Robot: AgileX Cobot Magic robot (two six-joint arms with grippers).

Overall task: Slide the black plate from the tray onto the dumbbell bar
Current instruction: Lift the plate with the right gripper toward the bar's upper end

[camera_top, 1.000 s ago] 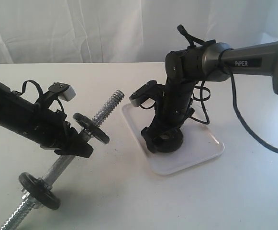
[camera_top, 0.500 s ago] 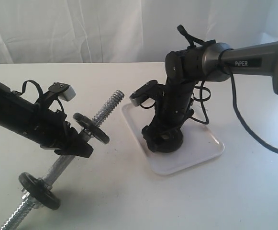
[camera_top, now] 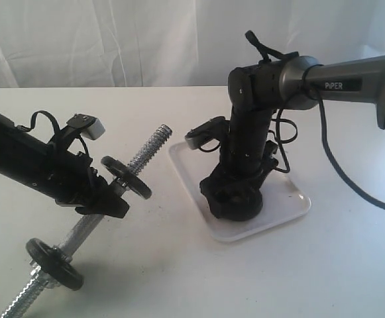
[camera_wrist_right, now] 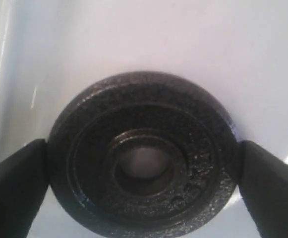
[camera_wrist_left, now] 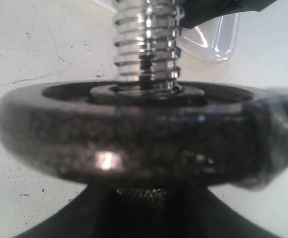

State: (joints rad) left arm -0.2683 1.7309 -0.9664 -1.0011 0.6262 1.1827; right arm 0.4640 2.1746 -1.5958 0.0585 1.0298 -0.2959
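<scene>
Right wrist view: the right tool [camera_wrist_right: 143,153] is seen closed across the plate [camera_wrist_right: 143,166], one dark finger pressed to each side of its rim. The plate lies flat on the tray [camera_wrist_right: 183,44], hole upward, so it has not been lifted yet. A grip across the rim is judged to leave the central hole free for threading. Raised marks are seen on the plate's face, but they cannot be read.

In the exterior view the right tool is pointed straight down onto the tray [camera_top: 291,199], which sits on the counter [camera_top: 179,278] at the right.

At the left, the left tool [camera_top: 106,199] is closed on the bar [camera_top: 149,149], just below a disc [camera_top: 127,177] that is already threaded on. The bar is held tilted, its bare threaded end raised and aimed toward the tray; this is judged to present an open end for the plate. A second disc [camera_top: 54,264] is carried low on the bar, near the counter.

In the left wrist view mainly the upper disc and the thread above it are shown; the fingers are partly hidden.

"PiPER" is printed on the right arm's grey link [camera_top: 343,86]. No other writing can be read.
</scene>
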